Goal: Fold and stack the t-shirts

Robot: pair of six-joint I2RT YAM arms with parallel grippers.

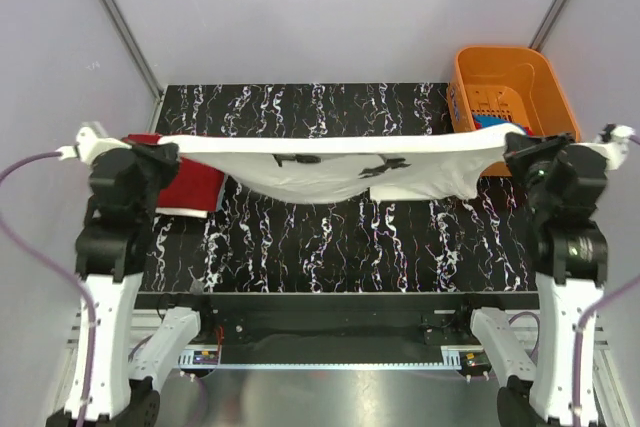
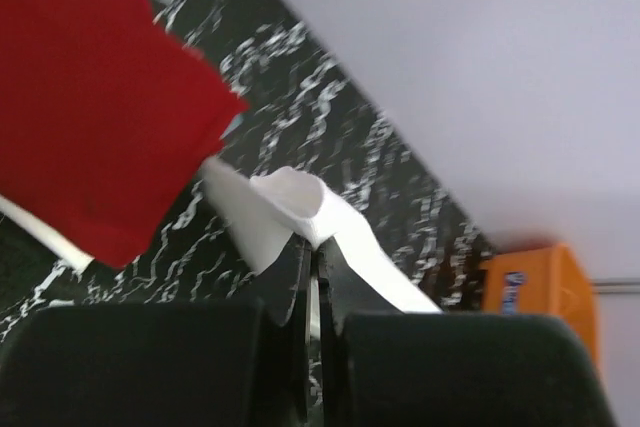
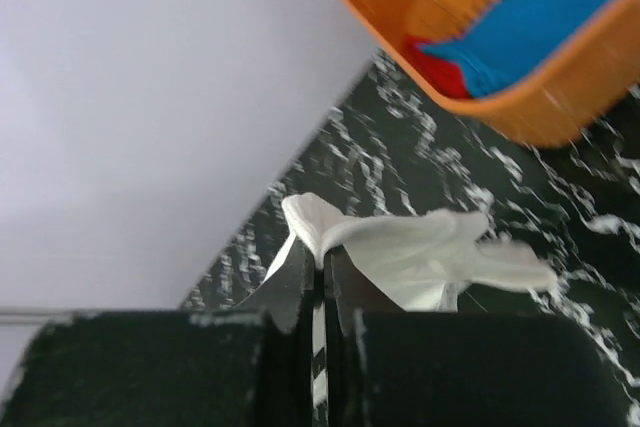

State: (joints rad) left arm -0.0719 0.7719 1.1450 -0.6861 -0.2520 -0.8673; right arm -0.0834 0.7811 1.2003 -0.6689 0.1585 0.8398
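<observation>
Though black-marbled, table (image 1: 330, 247) amid pale walls (image 1: 320, 7)

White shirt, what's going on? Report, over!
Left tool, right tool both shut on white t-shirt. Shirt stretched between them, sagging. Red t-shirt under left end, orange basket near right end.

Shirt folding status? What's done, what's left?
Done: red t-shirt looks folded, lying at the left of the table. In hand: left fingers and right fingers pinch the white t-shirt, stretched in the air, unfolded. Left: blue cloth and red cloth in the orange basket.
</observation>
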